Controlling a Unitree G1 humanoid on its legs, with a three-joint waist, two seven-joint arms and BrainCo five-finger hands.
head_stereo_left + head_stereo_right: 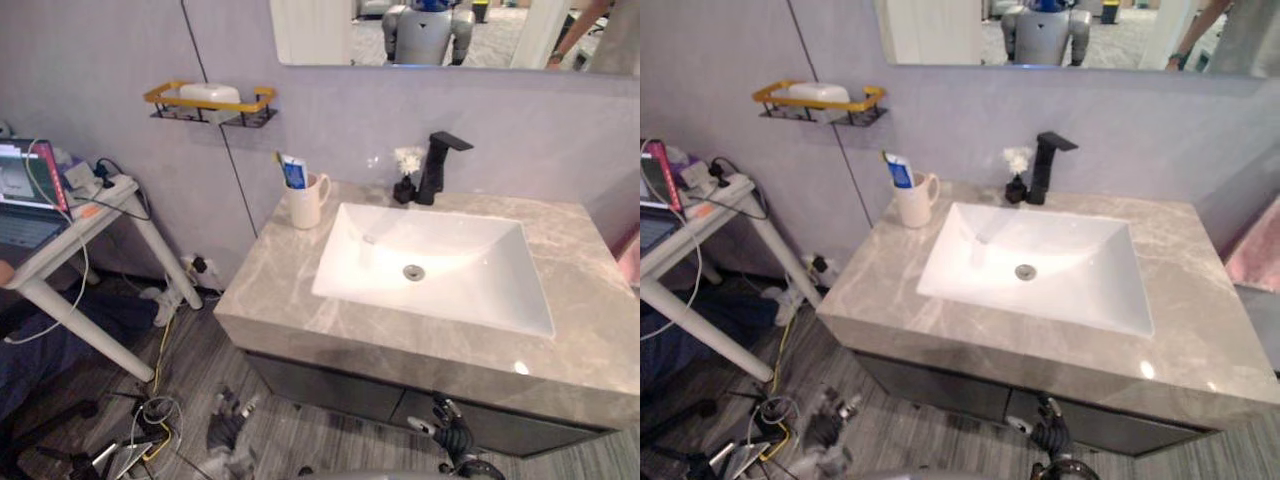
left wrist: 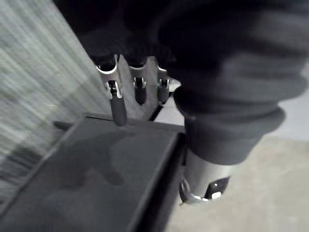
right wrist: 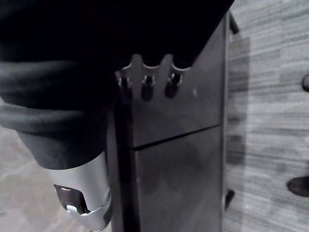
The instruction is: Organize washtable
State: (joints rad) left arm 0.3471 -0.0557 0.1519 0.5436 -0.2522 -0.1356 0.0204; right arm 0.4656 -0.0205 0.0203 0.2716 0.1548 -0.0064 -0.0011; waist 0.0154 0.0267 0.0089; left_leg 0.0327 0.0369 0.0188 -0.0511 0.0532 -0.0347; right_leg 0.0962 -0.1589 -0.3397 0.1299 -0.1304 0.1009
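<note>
White side table [image 1: 100, 215] with an open laptop [image 1: 25, 195] stands at the far left, well apart from the washtable [image 1: 270, 290]. On the wall, a yellow-edged rack [image 1: 160, 100] holds a white soap bar [image 1: 210, 93]. Low down, near the floor, the left hand [image 1: 228, 425] hangs by the dark cabinet [image 1: 330, 385], its fingers [image 2: 117, 104] straight and a little apart, holding nothing. The washtable is grey marble. A cream cup [image 1: 305, 203] stands at its back left, just beside the white sink [image 1: 480, 290], with a blue-and-white toothpaste tube [image 1: 294, 172] upright in it. Behind the sink rises a black faucet [image 1: 437, 165], with a small flower vase [image 1: 405, 175] just beside it on its left. Low on the right, the right hand [image 1: 452, 432] hangs before the cabinet front, its fingers [image 3: 147, 87] loose and empty
</note>
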